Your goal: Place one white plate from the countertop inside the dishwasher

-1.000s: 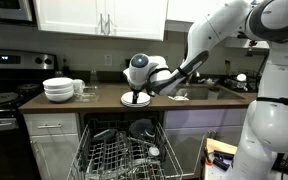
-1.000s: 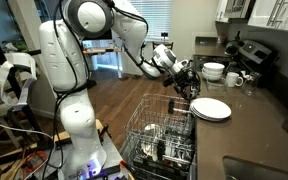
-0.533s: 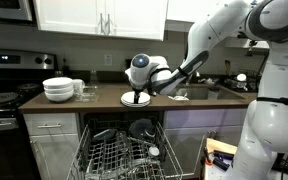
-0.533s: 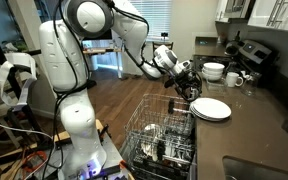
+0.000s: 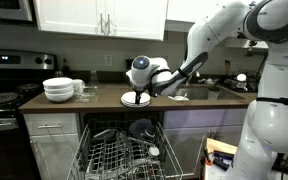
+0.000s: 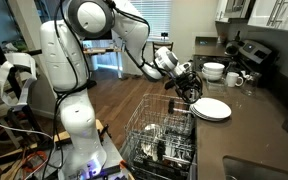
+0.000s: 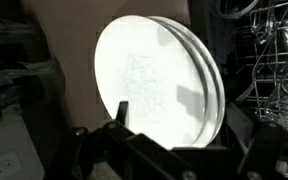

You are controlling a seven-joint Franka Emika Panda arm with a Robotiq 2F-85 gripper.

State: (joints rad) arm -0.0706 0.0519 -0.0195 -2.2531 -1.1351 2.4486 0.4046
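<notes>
A low stack of white plates [image 5: 137, 100] lies on the dark countertop [image 5: 94, 104] just above the open dishwasher [image 5: 124, 155]. It shows in both exterior views [image 6: 212, 108]. My gripper [image 5: 136, 94] hangs right at the stack's near edge [image 6: 191, 94]. In the wrist view the plates [image 7: 154, 80] fill the middle. My gripper [image 7: 182, 122] is open, with one finger [image 7: 119, 112] over the top plate and the other finger [image 7: 248, 128] outside the rim. It holds nothing. The dishwasher's wire rack [image 7: 276, 60] shows beside the stack.
A taller stack of white bowls [image 5: 58, 90] and mugs [image 5: 81, 88] stand further along the counter towards the black stove [image 5: 2, 100]. The pulled-out dishwasher rack [image 6: 164, 135] holds several dishes. A sink [image 5: 199, 93] lies on the other side. White cabinets hang above.
My gripper has edged slightly sideways over the plate stack. The plates, bowls and rack have not moved.
</notes>
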